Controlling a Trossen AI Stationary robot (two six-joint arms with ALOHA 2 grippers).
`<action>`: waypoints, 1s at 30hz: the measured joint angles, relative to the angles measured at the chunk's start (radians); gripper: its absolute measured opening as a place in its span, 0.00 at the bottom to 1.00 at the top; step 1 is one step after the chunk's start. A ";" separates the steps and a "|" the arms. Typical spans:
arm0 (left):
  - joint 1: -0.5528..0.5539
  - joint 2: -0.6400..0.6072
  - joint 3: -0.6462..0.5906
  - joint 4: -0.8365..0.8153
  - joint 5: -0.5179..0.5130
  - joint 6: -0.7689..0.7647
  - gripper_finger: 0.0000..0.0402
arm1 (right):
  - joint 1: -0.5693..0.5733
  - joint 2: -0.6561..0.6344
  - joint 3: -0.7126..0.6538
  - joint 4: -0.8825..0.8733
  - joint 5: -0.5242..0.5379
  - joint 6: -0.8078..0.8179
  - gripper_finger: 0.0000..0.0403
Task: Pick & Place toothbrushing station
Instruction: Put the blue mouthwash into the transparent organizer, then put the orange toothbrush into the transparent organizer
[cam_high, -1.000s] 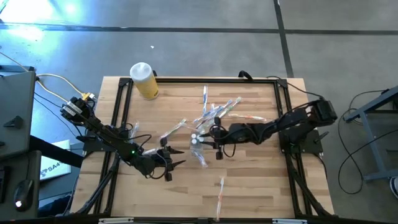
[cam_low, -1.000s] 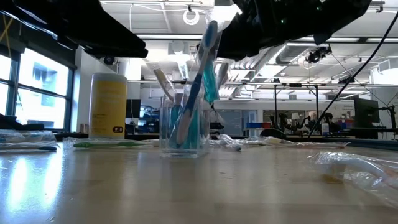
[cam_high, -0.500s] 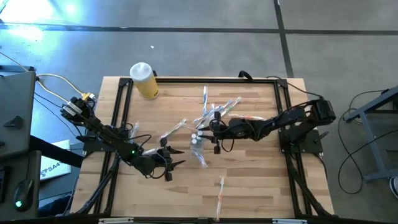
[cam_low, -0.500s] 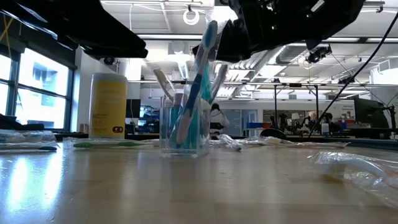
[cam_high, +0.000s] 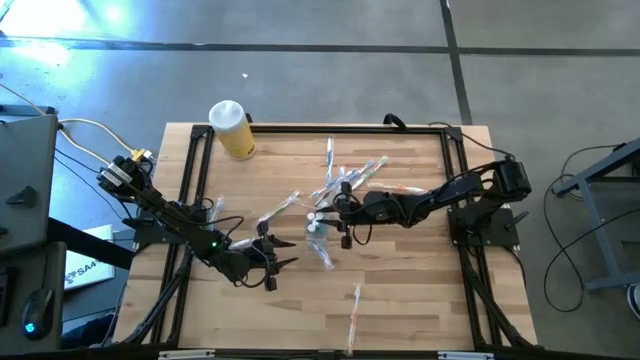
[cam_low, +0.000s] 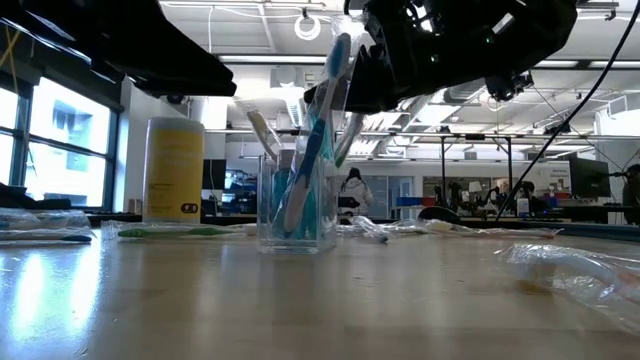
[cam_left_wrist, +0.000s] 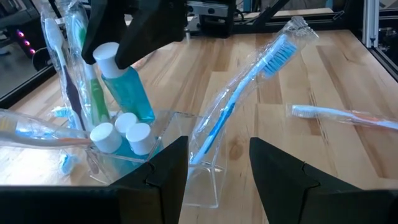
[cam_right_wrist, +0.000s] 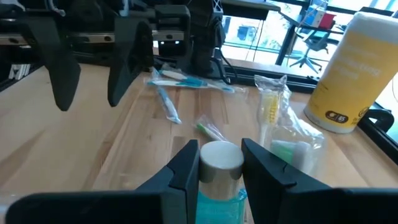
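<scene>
Landmark: the small clear square plastic cup (cam_low: 296, 205), standing upright near the middle of the pale wooden plank table (cam_high: 400, 290).

Right claw: the right gripper (cam_right_wrist: 219, 163) hangs just above the cup, its two dark fingers pinching the white cap of a small teal see-through tube (cam_left_wrist: 124, 81).

Left claw: the left gripper (cam_left_wrist: 217, 162) waits near the cup on the side away from the right arm, fingers spread, nothing between them.

Cup contents: three more teal white-capped tubes (cam_left_wrist: 127, 130) and thin toothbrushes in crinkly clear wrappers, one with a blue handle (cam_left_wrist: 249, 87) leaning out over the rim.

Off the cup: wrapped toothbrushes (cam_high: 345, 178) lie scattered beyond it; another (cam_high: 354, 310) lies well apart toward the table's near edge.

Bystander: a larger yellow cylindrical bottle with a white cap (cam_high: 232, 128) stands far from the cup by a table corner.

Risk, slip: the cap is smooth and round and the grip is on the cap alone; the tube could swing or drop.

Risk, tip: the cup looks light and top-heavy with leaning brushes; a tube catching the rim or a wrapper could topple it.

Risk, crowding: the slick wrappers fill the opening and could deflect the tube outside.

Surfaces: hard glossy plastic, soft rustling film, matte wood.
</scene>
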 joint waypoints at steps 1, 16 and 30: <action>0.000 0.000 0.000 0.000 0.000 0.000 0.41 | -0.001 0.000 0.000 -0.001 -0.001 0.003 0.21; 0.000 0.000 0.000 0.009 -0.001 0.005 0.41 | 0.013 0.078 -0.002 -0.021 -0.002 0.053 0.45; 0.000 0.000 0.000 0.025 -0.020 0.061 0.41 | 0.081 -0.021 -0.001 -0.075 0.172 -0.009 0.87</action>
